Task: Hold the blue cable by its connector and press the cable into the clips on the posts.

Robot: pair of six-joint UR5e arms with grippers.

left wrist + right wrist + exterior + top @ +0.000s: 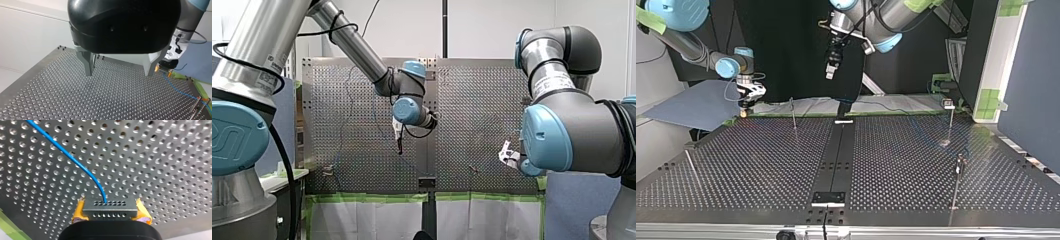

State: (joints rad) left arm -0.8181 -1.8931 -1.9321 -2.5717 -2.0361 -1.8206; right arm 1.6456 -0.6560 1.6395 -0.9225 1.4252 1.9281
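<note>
In the right wrist view my right gripper [110, 213] is shut on a grey connector [110, 207], gripped between its yellow pads [78, 214]. The blue cable [66, 153] leaves the connector and runs off over the perforated plate. The left wrist view shows my left gripper [119, 73] open and empty above the plate, with its metal fingers [87, 65] wide apart. Beyond it is my right gripper [165, 70], from which the blue cable [178, 90] trails to two thin posts [197, 106]. In the top view my right gripper [747, 98] is low at the plate's far left edge. My left gripper [830, 70] hangs higher, near the middle.
Thin posts stand on the perforated table [761, 165]: one at the far middle left [793, 114], two at the top view's right [950, 120] [957, 182], and a leaning one at the near left [692, 169]. A black strip [838, 150] runs down the middle.
</note>
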